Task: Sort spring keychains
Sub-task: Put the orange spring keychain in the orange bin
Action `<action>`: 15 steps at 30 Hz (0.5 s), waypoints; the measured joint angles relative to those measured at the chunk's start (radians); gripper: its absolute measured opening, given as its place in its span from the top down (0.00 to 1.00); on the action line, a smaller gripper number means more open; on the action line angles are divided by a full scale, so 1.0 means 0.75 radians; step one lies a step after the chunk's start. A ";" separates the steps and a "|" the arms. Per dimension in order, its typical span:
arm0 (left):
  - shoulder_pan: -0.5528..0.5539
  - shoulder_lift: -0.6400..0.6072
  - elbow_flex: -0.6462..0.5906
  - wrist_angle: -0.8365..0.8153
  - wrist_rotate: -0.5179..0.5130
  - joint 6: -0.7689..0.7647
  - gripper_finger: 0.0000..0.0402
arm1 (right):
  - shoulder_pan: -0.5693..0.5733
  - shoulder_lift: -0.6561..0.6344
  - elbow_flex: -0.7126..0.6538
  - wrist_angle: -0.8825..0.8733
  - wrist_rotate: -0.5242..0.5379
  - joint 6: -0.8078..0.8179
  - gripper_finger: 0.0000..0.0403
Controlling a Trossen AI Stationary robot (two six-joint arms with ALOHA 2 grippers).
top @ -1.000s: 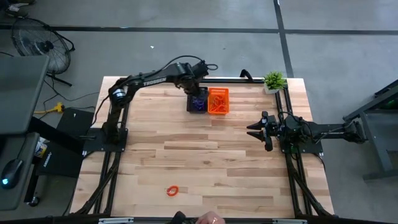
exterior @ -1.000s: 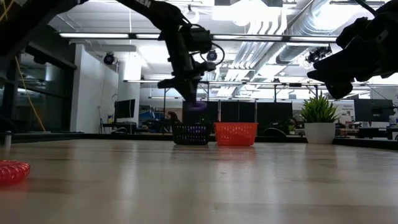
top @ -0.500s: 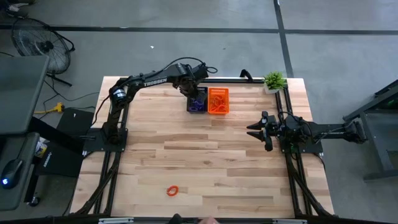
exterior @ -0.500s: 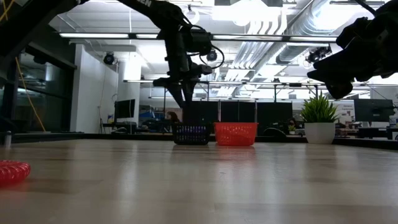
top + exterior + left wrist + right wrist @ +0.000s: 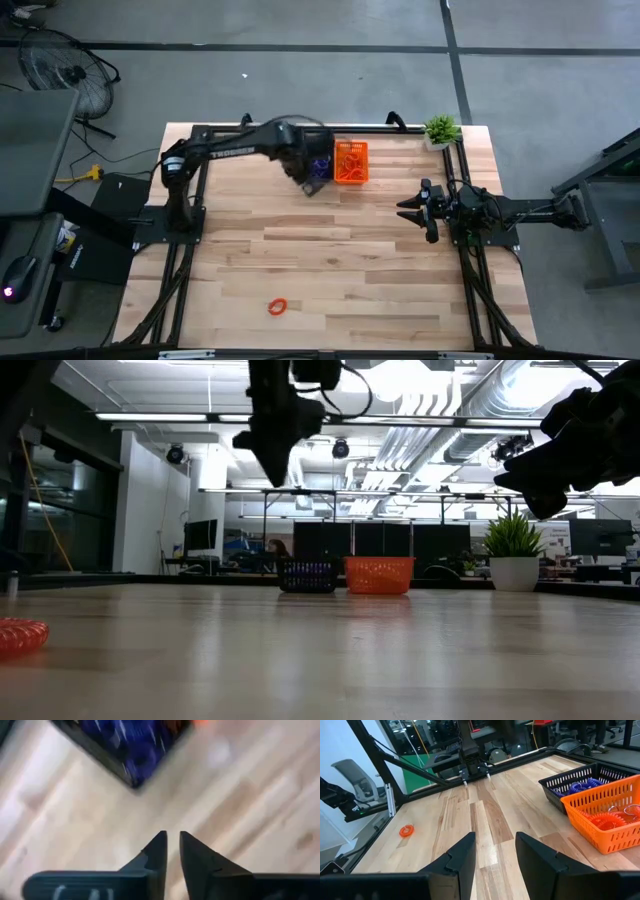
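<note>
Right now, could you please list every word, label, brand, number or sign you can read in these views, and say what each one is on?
"TROSSEN": white lettering on the left arm's dark link, high view; small, only just legible.
Left wrist view: pale marks on the left gripper's body, too blurred to read.
Low view and right wrist view: nothing legible; the screens in the room behind are too small to read.
Black basket, orange basket: no lettering visible.

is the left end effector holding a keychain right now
No, the left end effector hangs over bare wood beside the black slotted plastic basket, its fingers nearly together with nothing between them.
</note>
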 joint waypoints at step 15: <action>-0.591 -0.258 -0.533 0.224 0.187 -0.387 0.99 | 0.000 -0.001 0.000 0.000 -0.001 0.000 0.67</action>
